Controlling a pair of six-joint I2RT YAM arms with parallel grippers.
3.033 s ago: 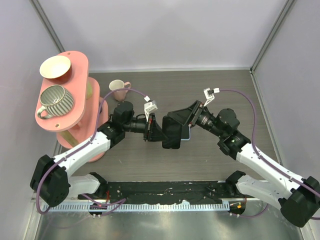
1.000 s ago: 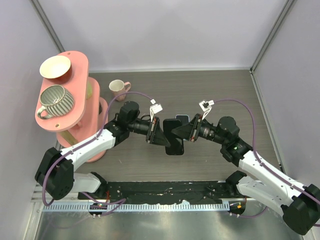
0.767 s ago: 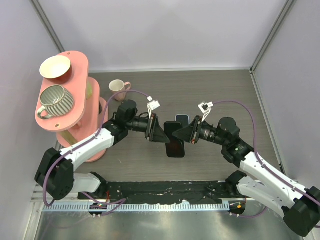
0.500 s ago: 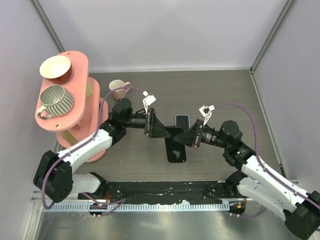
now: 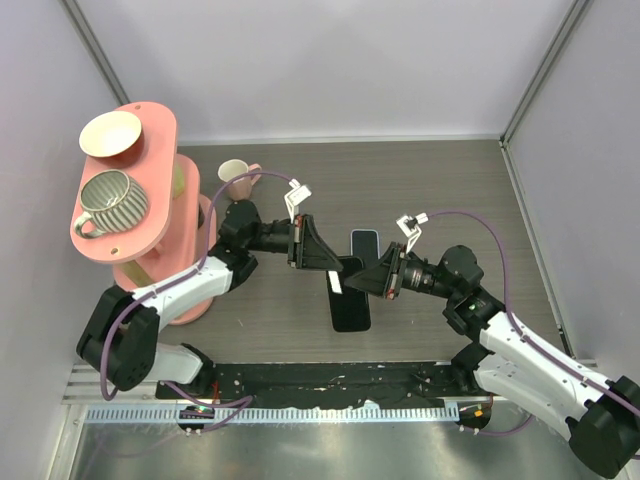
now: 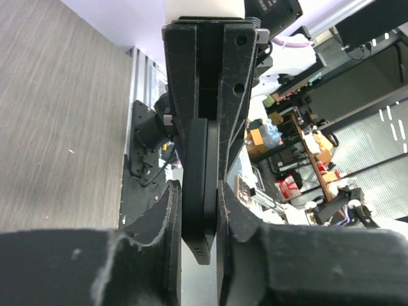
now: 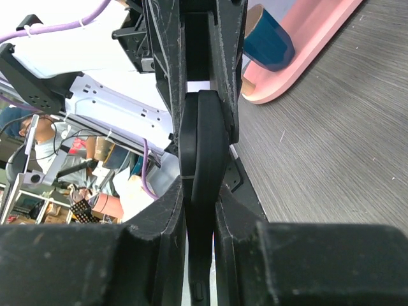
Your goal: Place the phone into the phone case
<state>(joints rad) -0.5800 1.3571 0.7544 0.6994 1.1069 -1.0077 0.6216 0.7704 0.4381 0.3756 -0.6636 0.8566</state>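
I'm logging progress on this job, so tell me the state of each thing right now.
phone case: pinched by both hands, phone in it.
phone: held off the table by both hands, in the case.
left hand: shut on the phone case.
right hand: shut on the phone case.

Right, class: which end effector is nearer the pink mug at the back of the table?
Left. The left end effector is right of the pink mug and closer to the arm bases; the right end effector is farther right, beyond the phone case that both clamp.
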